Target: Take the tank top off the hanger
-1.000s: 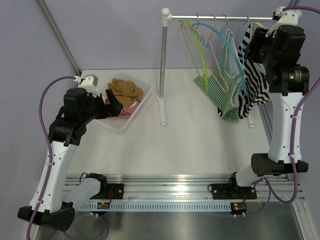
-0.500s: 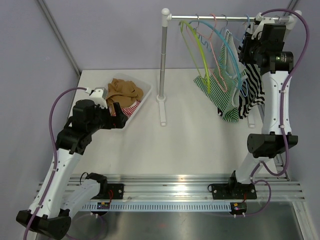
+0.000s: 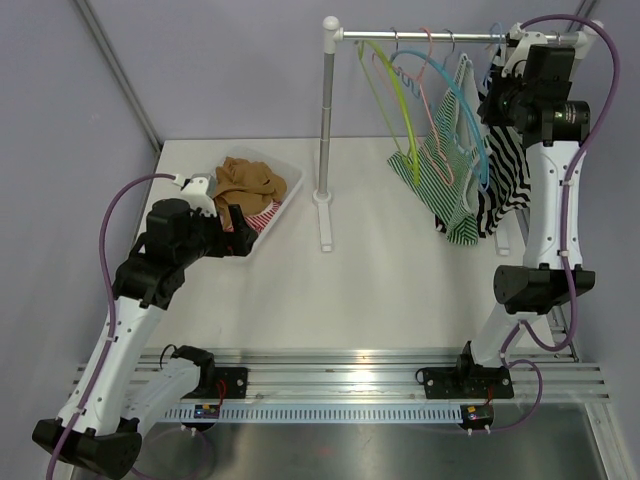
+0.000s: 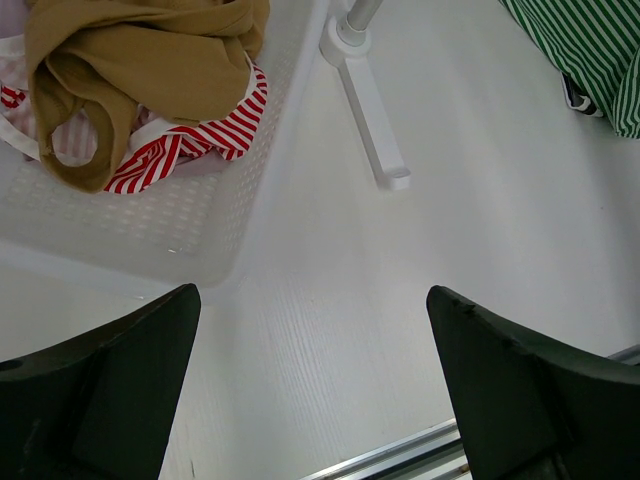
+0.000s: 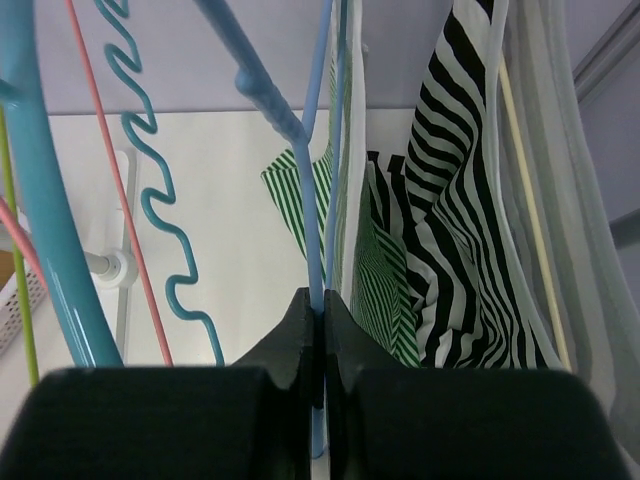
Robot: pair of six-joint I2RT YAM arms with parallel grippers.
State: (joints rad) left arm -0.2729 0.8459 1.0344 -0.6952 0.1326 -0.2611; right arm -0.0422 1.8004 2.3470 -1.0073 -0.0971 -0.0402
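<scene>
A black-and-white zebra tank top (image 3: 510, 160) (image 5: 470, 200) hangs at the right end of the rail, close against a green-striped tank top (image 3: 440, 190) (image 5: 385, 270). My right gripper (image 3: 497, 88) (image 5: 320, 300) is up near the rail, shut on the thin wire of a light blue hanger (image 5: 312, 150) just left of the zebra fabric. Which of the two tops that hanger carries I cannot tell. My left gripper (image 3: 232, 222) (image 4: 312, 295) is open and holds nothing, well above the table beside the bin.
A white bin (image 3: 268, 232) (image 4: 270, 170) at the left holds tan and red-striped clothes. The rack's pole (image 3: 327, 120) and foot (image 4: 372, 120) stand mid-table under the rail (image 3: 430, 36). Teal (image 3: 450, 90), pink and yellow-green empty hangers hang left of the tops.
My right gripper came down a little near the rail and closed on the light blue hanger wire. The left arm shifted slightly and stayed open.
</scene>
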